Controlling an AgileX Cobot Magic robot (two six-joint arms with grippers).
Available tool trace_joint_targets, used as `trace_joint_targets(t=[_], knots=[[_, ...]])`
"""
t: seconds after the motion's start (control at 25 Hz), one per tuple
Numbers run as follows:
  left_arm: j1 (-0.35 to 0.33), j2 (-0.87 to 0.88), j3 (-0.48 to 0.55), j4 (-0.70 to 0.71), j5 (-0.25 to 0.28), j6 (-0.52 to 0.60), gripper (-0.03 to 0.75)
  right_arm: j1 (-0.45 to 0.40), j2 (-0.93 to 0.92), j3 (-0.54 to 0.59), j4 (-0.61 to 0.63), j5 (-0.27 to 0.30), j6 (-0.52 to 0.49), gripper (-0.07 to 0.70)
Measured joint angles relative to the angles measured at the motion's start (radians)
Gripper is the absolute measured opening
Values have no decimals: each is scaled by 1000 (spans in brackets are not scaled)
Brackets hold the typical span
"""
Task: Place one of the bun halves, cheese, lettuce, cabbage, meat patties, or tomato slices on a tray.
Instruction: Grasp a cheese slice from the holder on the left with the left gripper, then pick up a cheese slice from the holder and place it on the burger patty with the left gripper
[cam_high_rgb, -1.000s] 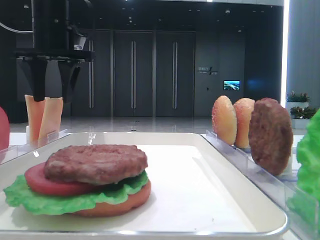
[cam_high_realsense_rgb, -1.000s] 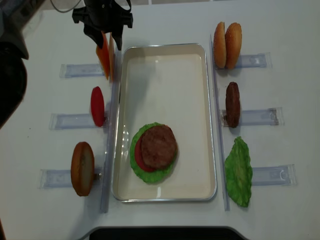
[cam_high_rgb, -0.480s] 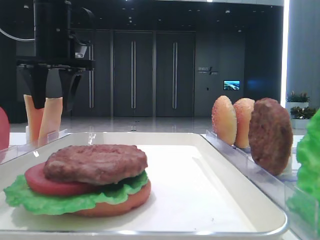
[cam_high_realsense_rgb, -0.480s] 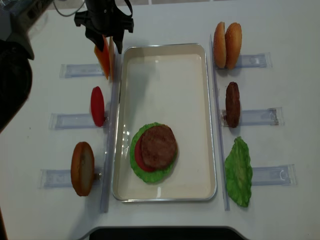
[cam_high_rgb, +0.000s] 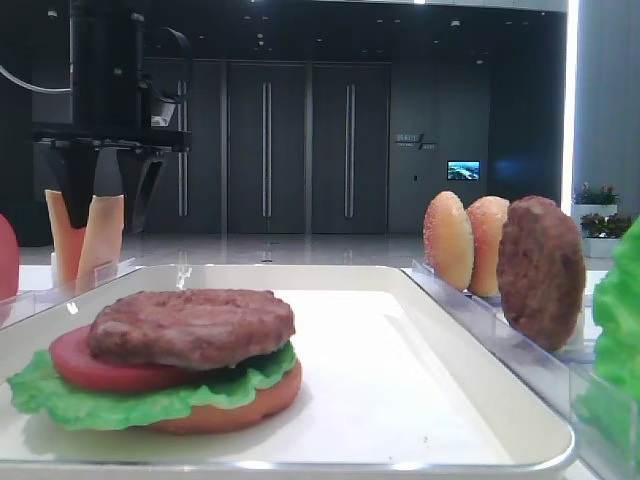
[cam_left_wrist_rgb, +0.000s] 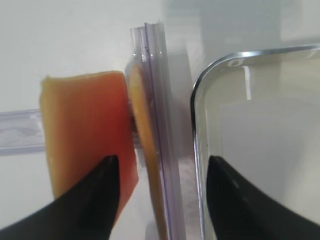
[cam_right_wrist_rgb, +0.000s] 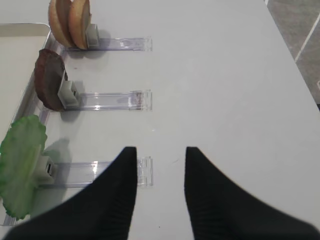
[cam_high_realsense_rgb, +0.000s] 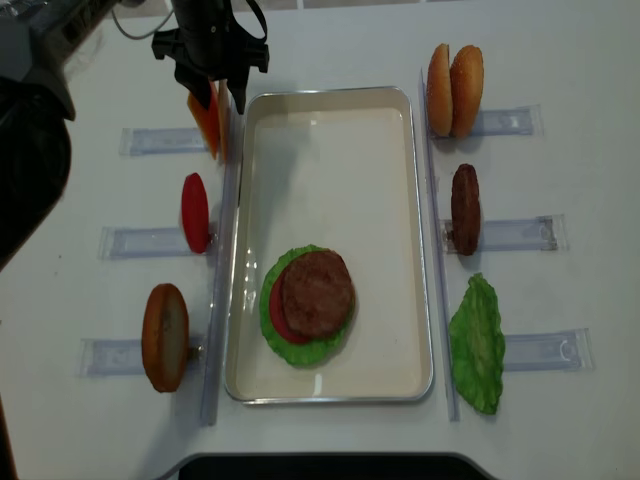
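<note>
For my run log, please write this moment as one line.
left gripper: open, around cheese slices | right gripper: open, nothing held, over table | tray: bun bottom, lettuce, tomato, patty stacked

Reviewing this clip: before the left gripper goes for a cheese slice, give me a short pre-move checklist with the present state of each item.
1. Left gripper open: ok, its fingers stand apart.
2. Left gripper lined up over the cheese: ok, it hangs above the two upright slices; the second slice sits between the fingers in the left wrist view.
3. Only one slice will be caught: cannot tell, the slices stand close together.
4. Stack on the tray ready for cheese: ok, bun bottom, lettuce, tomato and a meat patty on top.
5. Right gripper out of the way: ok, open over the bare table right of the tray, holding nothing.
</note>
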Motion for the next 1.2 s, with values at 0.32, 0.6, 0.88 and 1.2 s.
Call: trace_joint_targets(t=[0.32,0.6,0.88,1.2], knots=[[0,0,0,20,0,0,240,0,0,0,0,0,0,230],[0,0,0,24,0,0,29,0,0,0,0,0,0,230],[0,-35,-10,-3,7,0,29,0,0,0,0,0,0,230],[0,-139,-81,-60,12,0,28,0,0,0,0,0,0,230]])
